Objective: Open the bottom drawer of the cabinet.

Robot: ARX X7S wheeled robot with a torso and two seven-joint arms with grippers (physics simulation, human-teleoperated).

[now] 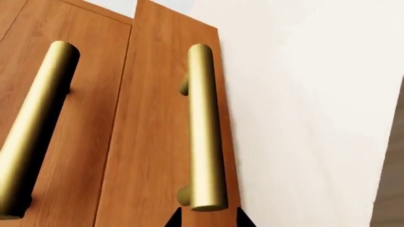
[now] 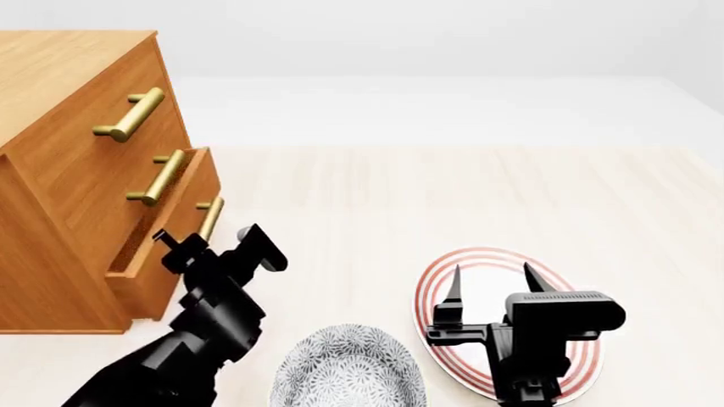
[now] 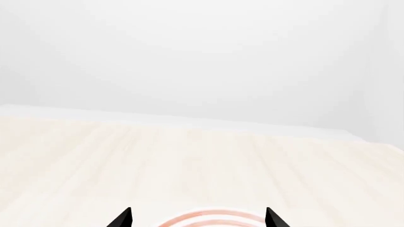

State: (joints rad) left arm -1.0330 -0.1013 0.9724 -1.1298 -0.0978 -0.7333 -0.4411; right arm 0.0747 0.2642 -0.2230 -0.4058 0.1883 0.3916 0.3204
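Both arms are plain matte black, chunky and blocky, zero markings. The left gripper (image 2: 209, 246) has knobby round bits sticking out of its housing. The right gripper (image 2: 492, 284) has a ribbed boxy body with two thin pointed black fingers (image 2: 453, 284).

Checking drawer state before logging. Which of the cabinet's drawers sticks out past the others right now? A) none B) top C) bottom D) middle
C: in the head view the bottom drawer juts forward of the two fronts above it on the cabinet, with the left end effector at its gold handle.
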